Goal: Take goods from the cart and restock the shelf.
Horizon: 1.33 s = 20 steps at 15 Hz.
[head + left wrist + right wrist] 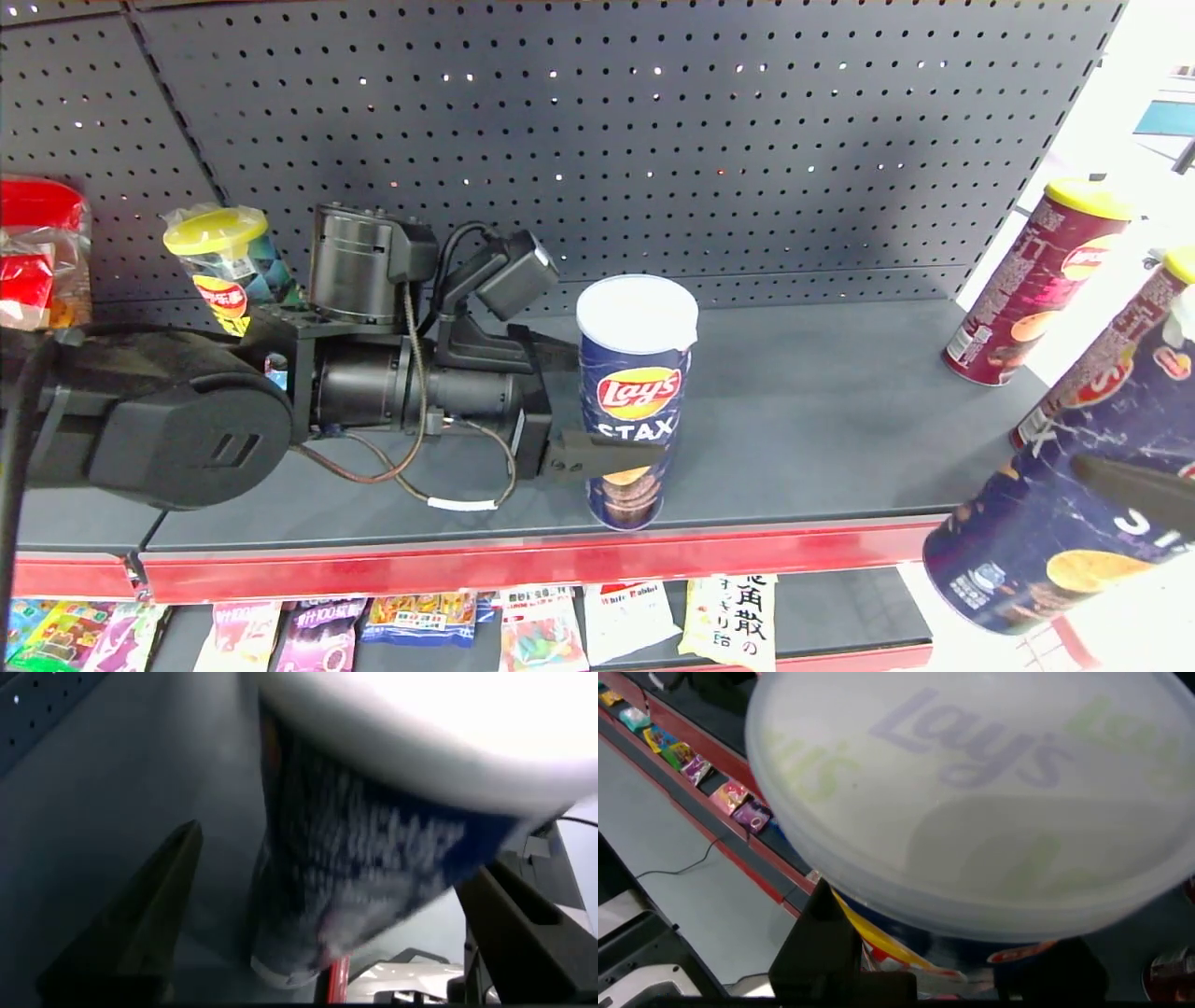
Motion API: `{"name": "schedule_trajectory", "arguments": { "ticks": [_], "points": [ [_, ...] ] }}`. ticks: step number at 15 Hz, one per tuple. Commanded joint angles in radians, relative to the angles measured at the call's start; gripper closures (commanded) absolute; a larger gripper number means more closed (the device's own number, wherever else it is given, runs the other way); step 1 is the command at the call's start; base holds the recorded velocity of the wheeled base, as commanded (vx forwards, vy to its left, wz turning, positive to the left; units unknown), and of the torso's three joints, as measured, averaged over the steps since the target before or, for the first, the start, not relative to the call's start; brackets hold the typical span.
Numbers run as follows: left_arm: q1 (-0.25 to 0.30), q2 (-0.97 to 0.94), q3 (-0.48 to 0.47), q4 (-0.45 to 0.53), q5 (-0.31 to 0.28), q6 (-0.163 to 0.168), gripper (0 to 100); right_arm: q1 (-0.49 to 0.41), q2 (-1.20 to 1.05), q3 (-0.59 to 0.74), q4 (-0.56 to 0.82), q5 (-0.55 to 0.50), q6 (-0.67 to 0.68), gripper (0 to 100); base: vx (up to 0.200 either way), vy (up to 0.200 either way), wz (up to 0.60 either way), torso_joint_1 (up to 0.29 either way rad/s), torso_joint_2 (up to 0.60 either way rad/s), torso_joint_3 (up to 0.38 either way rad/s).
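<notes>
Left end effector [627, 446]: fingers were apart, straddling the lower half of the blue can [635, 401]. In the left wrist view we could see a gap between one finger [140, 915] and the can wall, so we'd call it loose around the can, not squeezing.
Blue can: stood upright on its own base near the front of the shelf [822, 420], white lid up and label facing out. That looked to us like a finished placement, turned so shoppers see the front.
Right end effector [934, 966]: clamped on a second blue can [1055, 532], held tilted, off the shelf's right end and out past the red front lip [467, 565]. We reckoned it was on the move, carrying its can toward the shelf.
Writing: both blue cans had a red-and-yellow logo, and the standing one had white lettering under it and a chip picture low down. We're not spelling any of it out.
Right end of shelf: two maroon cans [1036, 280] with yellow lids. The farther one was on the shelf, but we couldn't tell about the nearer one.
Far left: a yellow-lidded cup [224, 266] and a red packet [37, 252] sat back against the pegboard [653, 140].
Below: a row of snack packets [541, 625] on the lower shelf.
Our guess: a tall, narrow can tips easily, so the left arm would want to back out straight.
</notes>
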Motion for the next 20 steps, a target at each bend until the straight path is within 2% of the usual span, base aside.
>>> {"name": "schedule_trajectory", "arguments": {
  "ticks": [1,4,7,10,14,17,20],
  "points": [
    [0.026,-0.063,0.072,-0.002,0.002,0.003,0,0.018,0.150,-0.103,-0.002,0.006,0.000,100,0.000,0.000,0.00,0.000,0.00,0.000],
    [0.066,-0.125,0.138,-0.015,0.008,0.003,0,0.020,0.277,-0.150,-0.063,0.007,0.001,100,0.000,0.000,0.00,0.000,0.00,0.000],
    [0.107,-0.246,0.302,-0.028,0.013,0.003,0,0.020,0.473,-0.207,-0.230,0.009,0.001,100,0.000,0.000,0.00,0.000,0.00,0.000],
    [0.132,-0.321,0.396,-0.028,0.018,0.003,0,0.020,0.636,-0.348,-0.236,0.022,0.001,100,0.000,0.000,0.00,0.000,0.00,0.000],
    [0.178,-0.369,0.428,-0.028,0.022,-0.003,0,0.066,0.809,-0.508,-0.243,0.076,0.003,100,0.000,0.000,0.00,0.000,0.00,0.000],
    [0.206,-0.384,0.432,-0.028,0.022,-0.003,0,0.095,0.906,-0.612,-0.241,0.064,0.001,100,0.000,0.000,0.00,0.000,0.00,0.000],
    [0.210,-0.388,0.440,-0.026,0.022,-0.003,0,0.099,0.949,-0.643,-0.241,0.047,0.001,100,0.000,0.000,0.00,0.000,0.00,0.000]
  ]
}}
